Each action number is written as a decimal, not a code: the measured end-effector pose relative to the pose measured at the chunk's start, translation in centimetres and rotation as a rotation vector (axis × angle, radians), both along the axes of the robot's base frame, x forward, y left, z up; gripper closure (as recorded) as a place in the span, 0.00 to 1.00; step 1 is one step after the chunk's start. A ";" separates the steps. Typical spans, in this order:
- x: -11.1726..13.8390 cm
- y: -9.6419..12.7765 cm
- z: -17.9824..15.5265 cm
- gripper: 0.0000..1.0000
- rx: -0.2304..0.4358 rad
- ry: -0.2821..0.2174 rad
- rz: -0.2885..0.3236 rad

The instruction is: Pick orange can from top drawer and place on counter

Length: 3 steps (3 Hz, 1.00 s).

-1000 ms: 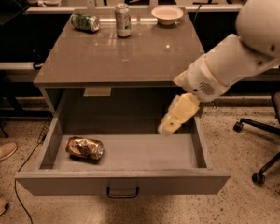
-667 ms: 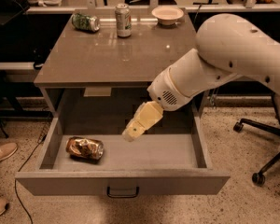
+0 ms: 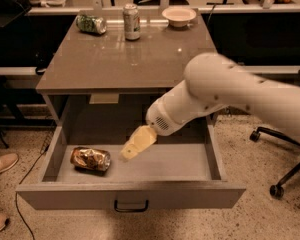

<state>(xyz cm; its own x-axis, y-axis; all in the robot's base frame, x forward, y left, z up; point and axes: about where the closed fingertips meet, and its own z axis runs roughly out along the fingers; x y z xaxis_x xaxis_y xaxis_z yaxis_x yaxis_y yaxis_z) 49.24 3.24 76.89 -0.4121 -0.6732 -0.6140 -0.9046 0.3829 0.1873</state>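
My hand (image 3: 130, 150) hangs over the open top drawer (image 3: 176, 168), low above its floor and a little left of the middle, its pale yellow tip pointing toward 8 o'clock. I cannot tell from here how wide it is set; it holds nothing that I can see. The orange can (image 3: 90, 159) lies on its side on the drawer floor at 9 o'clock from the hand, near it but apart, close to the drawer's left wall. Its crinkled brown and gold body runs left to right.

The white arm (image 3: 217, 91) runs off from the hand toward 2 o'clock, crossing over the drawer's right side and out of view at the right edge. At 6 o'clock from the hand the flat front panel carries a small dark handle (image 3: 131, 205).

At 12 o'clock, above the drawer, is the glossy grey-brown surface (image 3: 115, 64). At its far edge stand three things, well apart from the hand: a green can (image 3: 90, 24) lying on its side at 11 o'clock, an upright can (image 3: 131, 22) at 12, and a pale bowl (image 3: 178, 16) at 1 o'clock.

On the speckled floor, a tan shoe (image 3: 2, 164) shows at 9 o'clock by the left edge.
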 end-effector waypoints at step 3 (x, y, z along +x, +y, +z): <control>7.2 8.6 -6.8 0.00 0.031 -0.147 -0.071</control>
